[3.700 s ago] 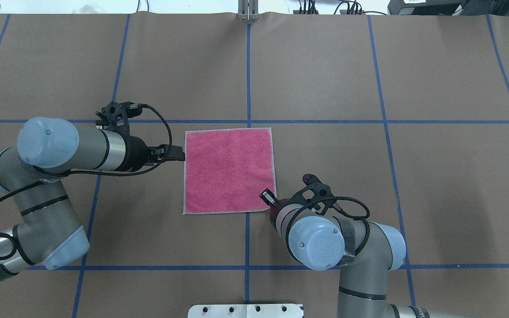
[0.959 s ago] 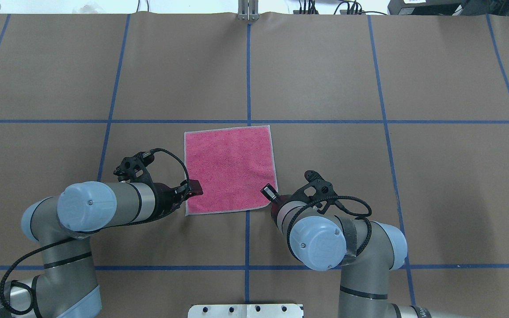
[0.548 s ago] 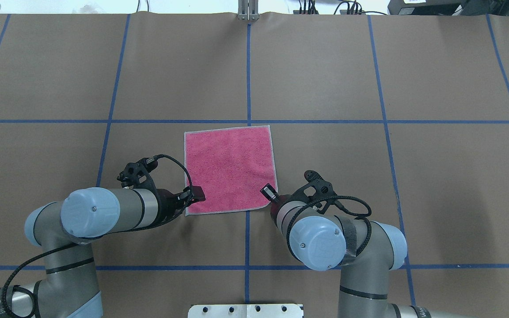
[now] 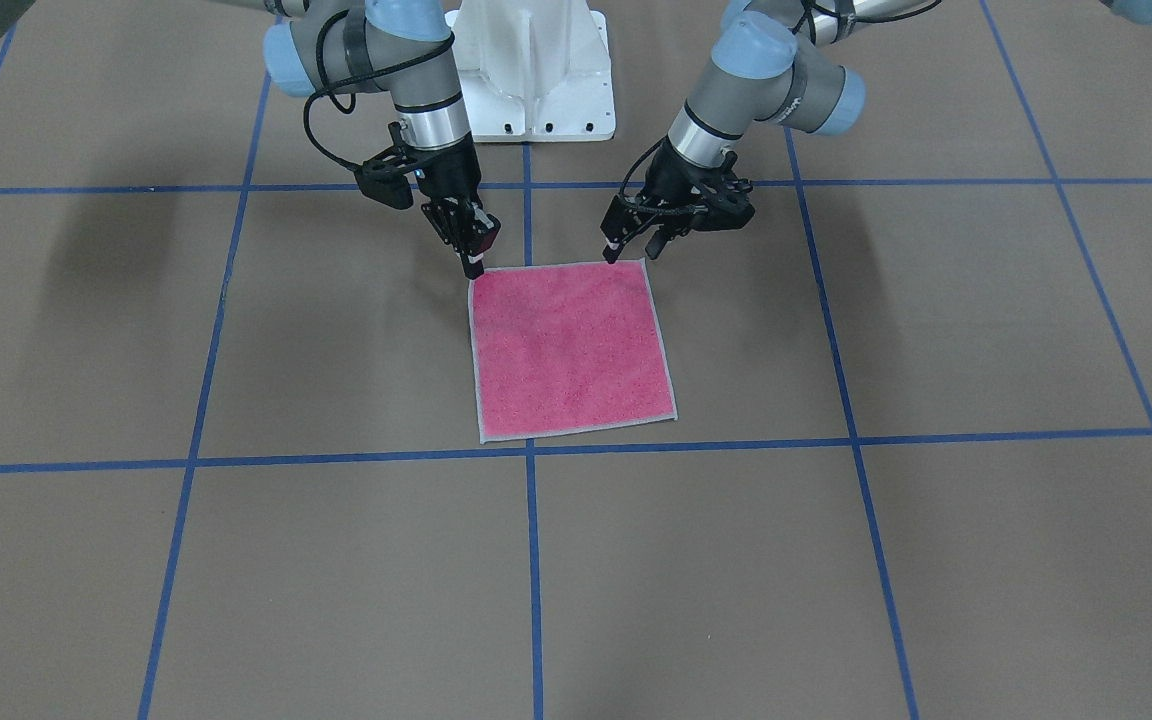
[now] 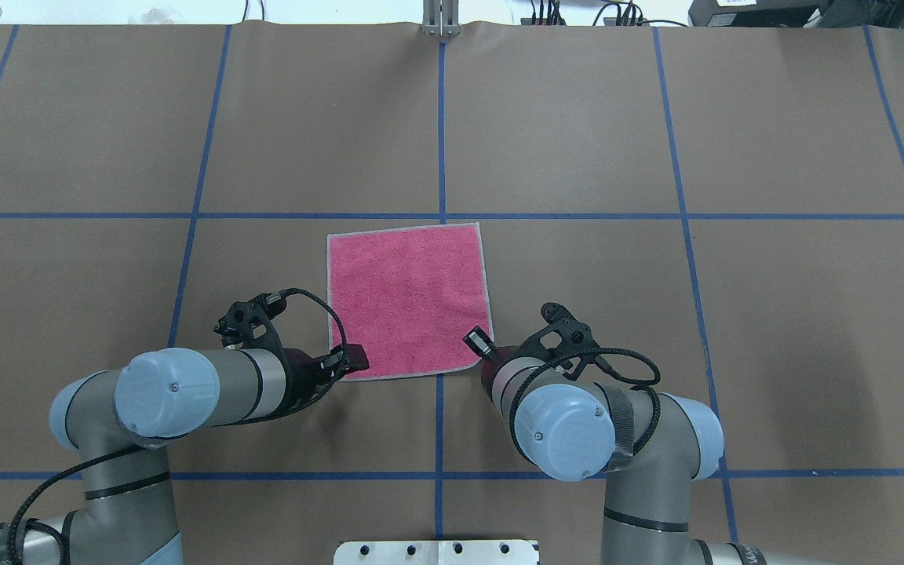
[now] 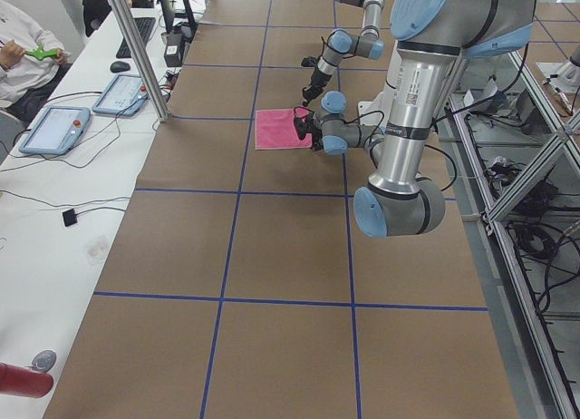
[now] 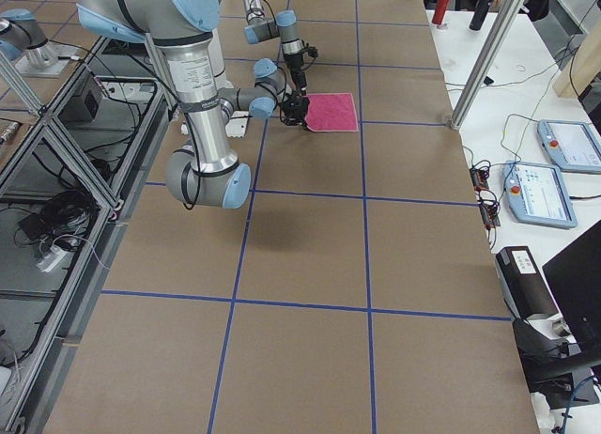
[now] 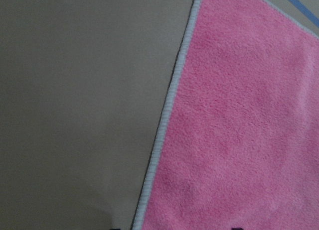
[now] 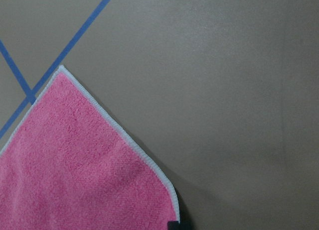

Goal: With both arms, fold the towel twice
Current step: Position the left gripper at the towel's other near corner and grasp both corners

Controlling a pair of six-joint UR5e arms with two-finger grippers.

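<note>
The towel [image 5: 409, 302] lies flat with its pink face up, also in the front view [image 4: 571, 350]. My left gripper [image 5: 351, 359] is open at the towel's near-left corner. In the left wrist view its two dark tips stand either side of the towel's grey border [image 8: 162, 135]. In the front view it is on the right [image 4: 631, 252]. My right gripper [image 5: 475, 342] is shut on the towel's near-right corner, which looks slightly raised and rounded. The right wrist view shows that corner [image 9: 169, 200] running into the tips. In the front view it is on the left [image 4: 474, 265].
Blue tape lines [image 5: 441, 141] grid the brown table cover. The white pedestal base [image 4: 536, 70] stands between the arms at the robot's side. A metal post [image 5: 441, 23] stands at the far edge. A desk with tablets [image 6: 54, 129] lines the operators' side.
My left gripper has moved along the towel's left edge toward the robot, from mid-edge to the near-left corner. The right gripper has stayed at the near-right corner, which became rounded.
</note>
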